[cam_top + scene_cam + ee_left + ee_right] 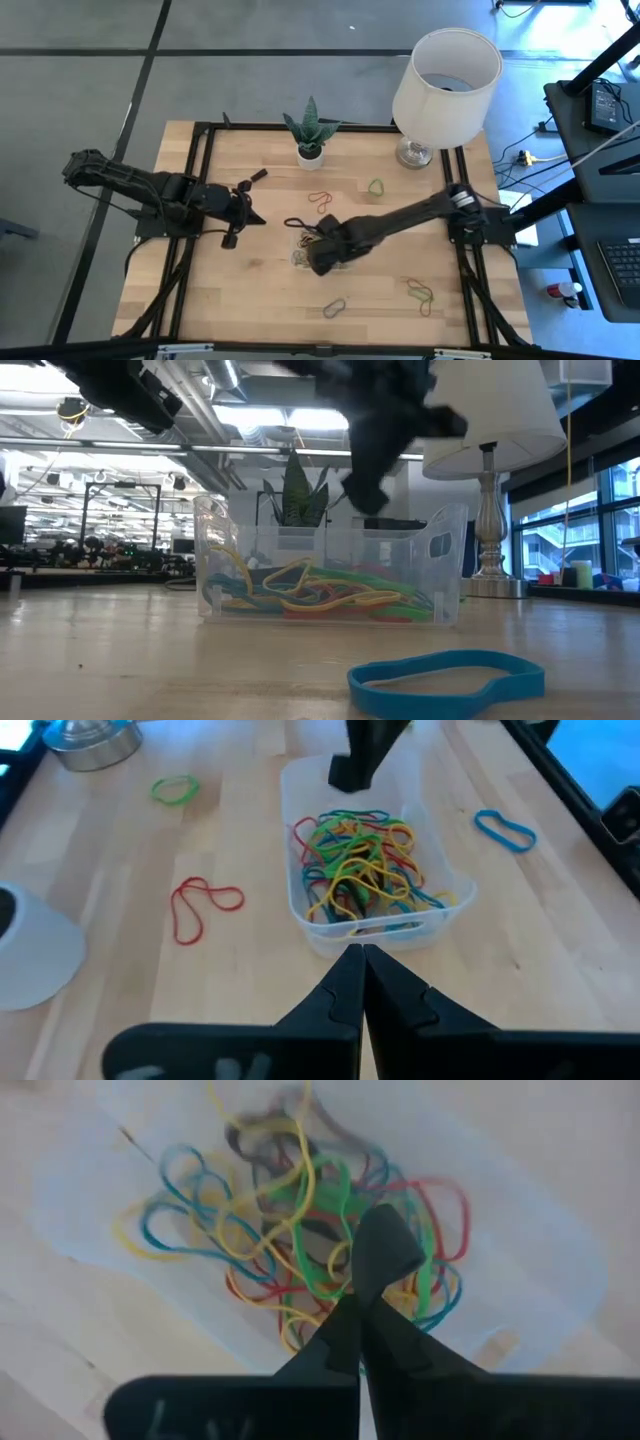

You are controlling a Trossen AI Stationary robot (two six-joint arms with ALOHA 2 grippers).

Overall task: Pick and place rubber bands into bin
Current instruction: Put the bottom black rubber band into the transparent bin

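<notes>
Right gripper [318, 262] hung directly over the clear plastic bin [440, 915], fingers pressed together, a small dark thing pinched between them. Seen through the right wrist camera as a closed dark tip [362, 1315] above the tangle inside. Seen in the low view as a dark mass [368, 490] above the bin's rim [445, 540], not touching the contents.

Bin near the table's middle, holding a heap of rubber bands [360, 865] in yellow, green, red and blue, knotted together. Same heap [300, 1230] filled the right wrist view; lay along the bin's floor in the low view [310, 595].

Loose bands scattered on the wooden table [240, 300]: a red one [200, 905] in a twisted figure, a green one [175, 788] near the lamp base [90, 745], a blue one [505, 828] on the bin's other side, also lying close to the low camera [445, 678]. More near the right front corner [422, 293].

Left gripper [360, 982] parked at the table's left side, fingers shut tight, empty, pointed toward the bin.

Potted plant [310, 130] and white lamp shade [445, 85] at the table's far edge.
</notes>
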